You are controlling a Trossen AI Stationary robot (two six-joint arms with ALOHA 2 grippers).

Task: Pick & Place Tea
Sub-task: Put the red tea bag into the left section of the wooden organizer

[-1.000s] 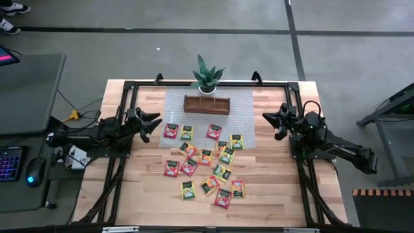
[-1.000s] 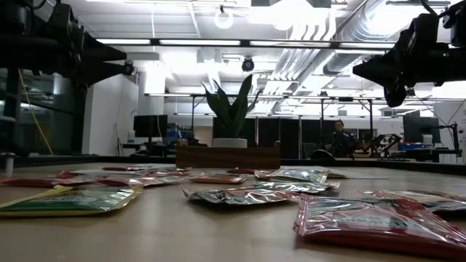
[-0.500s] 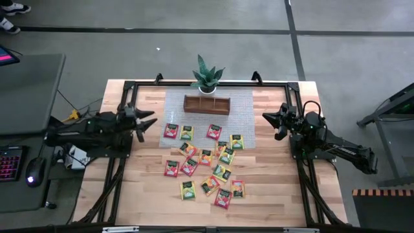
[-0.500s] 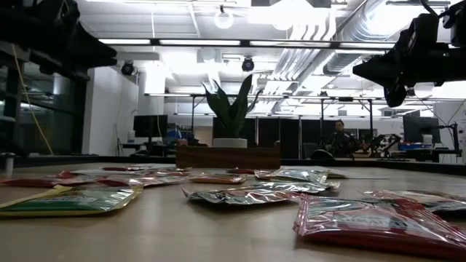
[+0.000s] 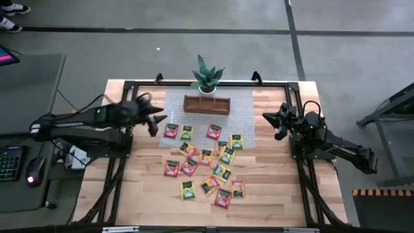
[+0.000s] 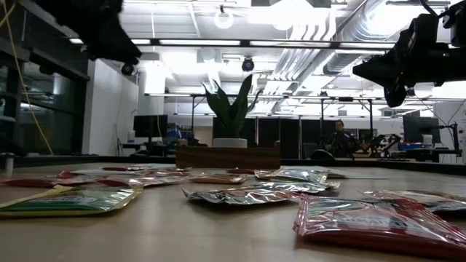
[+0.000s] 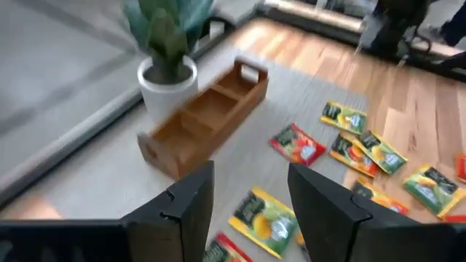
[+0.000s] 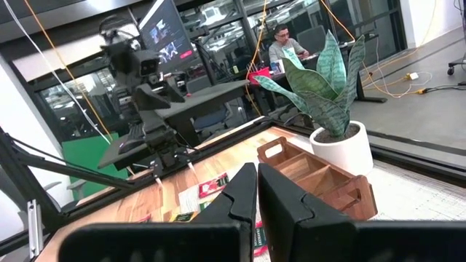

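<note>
Several tea packets (image 5: 207, 162) in red, orange, yellow and green lie flat and scattered on the wooden table (image 5: 278, 194), in front of a brown wooden tray (image 5: 206, 104). My left gripper (image 5: 156, 120) hangs above the table's left side, just left of the nearest packets. It is open, slants down toward them (image 7: 266, 218), and has nothing between its fingers. My right gripper (image 5: 268, 120) hovers at the table's right side, shut and level, with nothing in it (image 8: 258, 195).
A potted plant (image 5: 207, 76) stands behind the tray at the far edge, on a grey mat (image 5: 242, 103). A black frame (image 5: 129, 87) borders the table. Bare wood lies left and right of the packets. A desk with a keyboard (image 5: 10, 162) stands beyond the left edge.
My left gripper has risen above the table's left side, drawn back a little and then come toward the packets. It has tipped from level to slanting down. Its fingers have stayed open.
</note>
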